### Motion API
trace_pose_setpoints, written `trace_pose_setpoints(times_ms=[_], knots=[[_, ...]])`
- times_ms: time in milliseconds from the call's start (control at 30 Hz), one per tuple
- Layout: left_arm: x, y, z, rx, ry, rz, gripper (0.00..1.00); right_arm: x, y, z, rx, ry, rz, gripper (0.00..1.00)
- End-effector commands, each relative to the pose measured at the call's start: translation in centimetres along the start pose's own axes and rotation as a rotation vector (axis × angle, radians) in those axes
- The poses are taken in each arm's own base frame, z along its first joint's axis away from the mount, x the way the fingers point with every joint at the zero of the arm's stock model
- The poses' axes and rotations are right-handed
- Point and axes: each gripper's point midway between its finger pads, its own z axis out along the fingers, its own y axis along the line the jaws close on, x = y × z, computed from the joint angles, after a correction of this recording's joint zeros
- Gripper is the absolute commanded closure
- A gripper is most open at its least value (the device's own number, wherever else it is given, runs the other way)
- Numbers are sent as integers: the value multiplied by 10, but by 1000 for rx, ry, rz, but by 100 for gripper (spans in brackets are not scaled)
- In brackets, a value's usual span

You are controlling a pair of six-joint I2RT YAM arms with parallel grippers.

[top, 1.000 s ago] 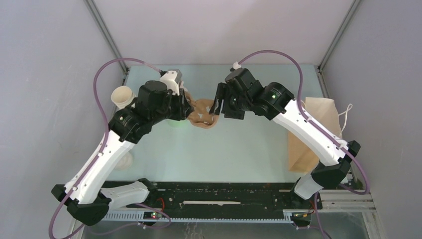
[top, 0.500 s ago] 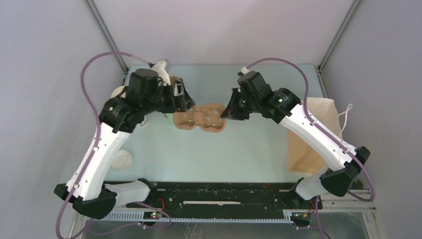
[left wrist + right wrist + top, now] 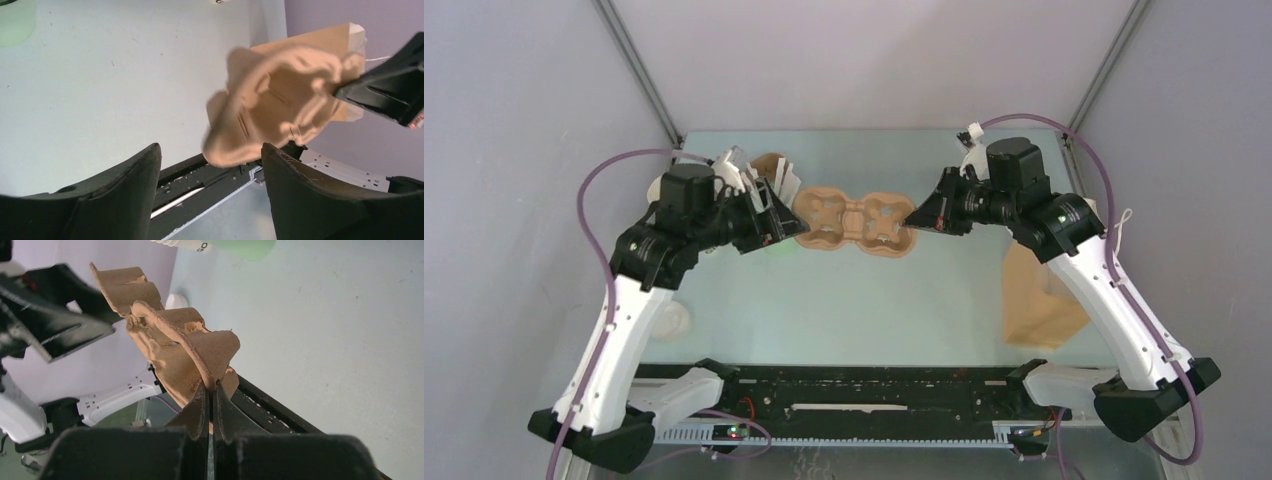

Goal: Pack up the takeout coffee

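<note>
Brown pulp cup carrier (image 3: 854, 222) is up off the tabletop (image 3: 874, 300), and the right claw (image 3: 912, 220) is clenched hard on its right rim, fingers pinched flat together on the edge. Left claw (image 3: 790, 210) is released, jaws spread wide at the carrier's left end; whether a finger touches it, I cannot tell. The takeout coffee (image 3: 670, 320) sits far over at the tabletop's left edge, half hidden by the left arm, well apart from the carrier. A pale green cup (image 3: 15, 22) stands beneath the left claw. A paper bag (image 3: 1036, 300) stands upright on the right.
</note>
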Motion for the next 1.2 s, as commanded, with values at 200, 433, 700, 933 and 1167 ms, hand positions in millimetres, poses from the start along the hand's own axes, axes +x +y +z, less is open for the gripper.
trace_pose_setpoints(times_ms=[200, 433, 700, 933, 1167], knots=[[-9, -11, 13, 57, 34, 10, 49, 0, 20, -13, -151, 18, -136, 100], [-11, 4, 12, -23, 30, 51, 77, -11, 18, -11, -105, -22, -137, 95], [-29, 8, 16, -77, -49, 63, 100, -20, 20, 6, 52, -65, -79, 38], [-35, 5, 24, -41, -88, 110, 100, -20, 48, 20, 159, -116, -146, 19], [-32, 5, 26, -43, -72, 113, 100, -1, 58, 77, 145, -16, -113, 18]])
